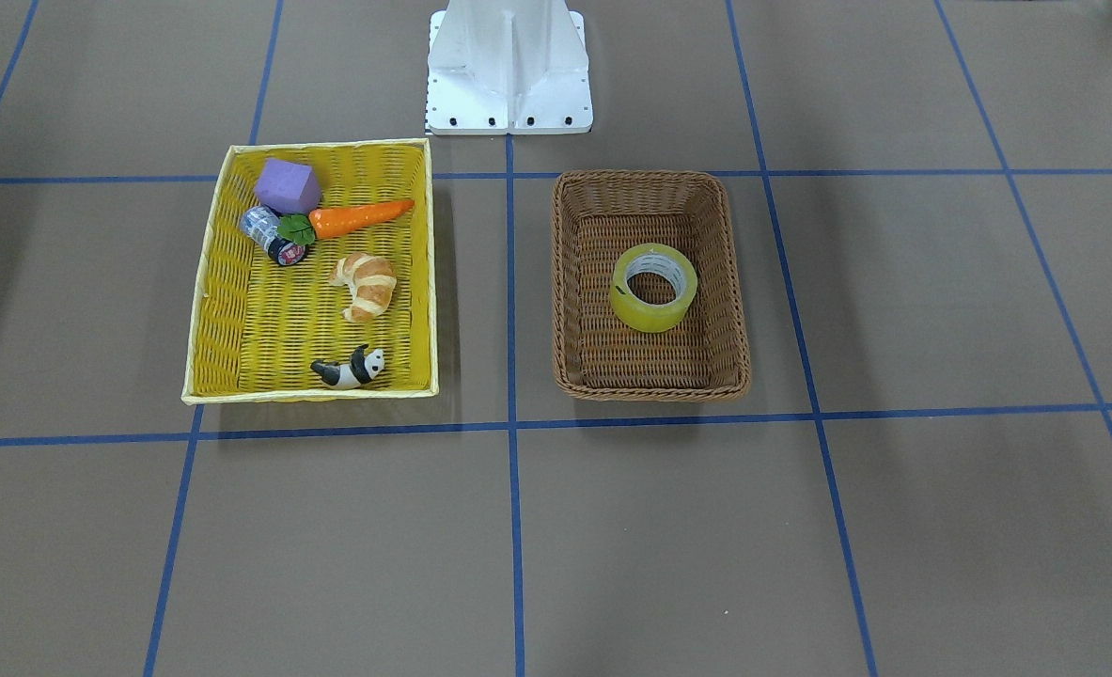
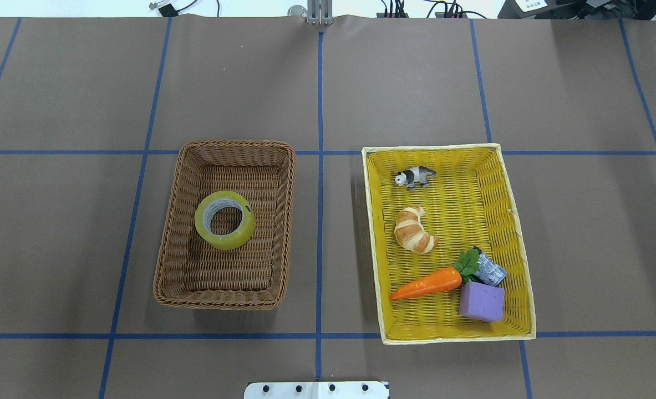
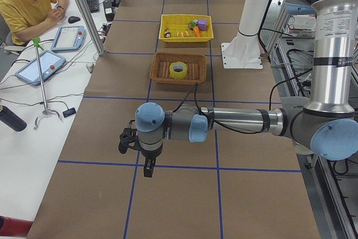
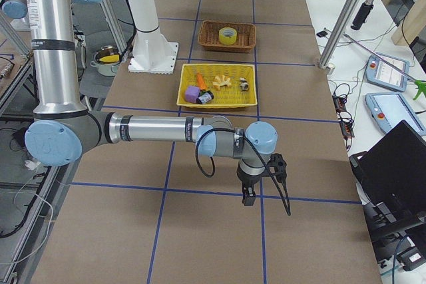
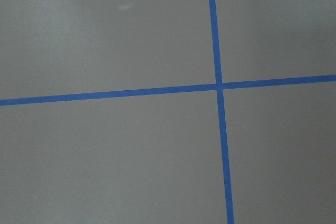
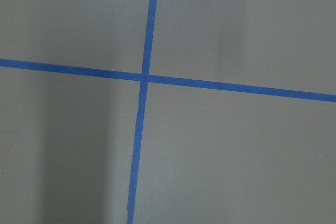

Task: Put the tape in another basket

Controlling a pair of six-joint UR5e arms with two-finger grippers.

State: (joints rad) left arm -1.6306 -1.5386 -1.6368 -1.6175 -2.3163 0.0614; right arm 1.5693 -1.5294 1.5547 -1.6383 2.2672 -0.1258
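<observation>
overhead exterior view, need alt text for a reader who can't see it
A roll of yellow-green tape lies flat in a brown wicker basket on the view's left side of a brown, blue-gridded table. To its right, a larger yellow basket holds a toy panda, croissant, carrot, purple block and small patterned cylinder.

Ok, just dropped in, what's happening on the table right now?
Nothing is being handled. The tape lies flat in the brown wicker basket, alone there. The yellow basket beside it holds a carrot, croissant, panda, purple block and small cylinder. The left gripper and right gripper hang over bare table at opposite ends, well away from both baskets; open or shut, I can't tell.
</observation>
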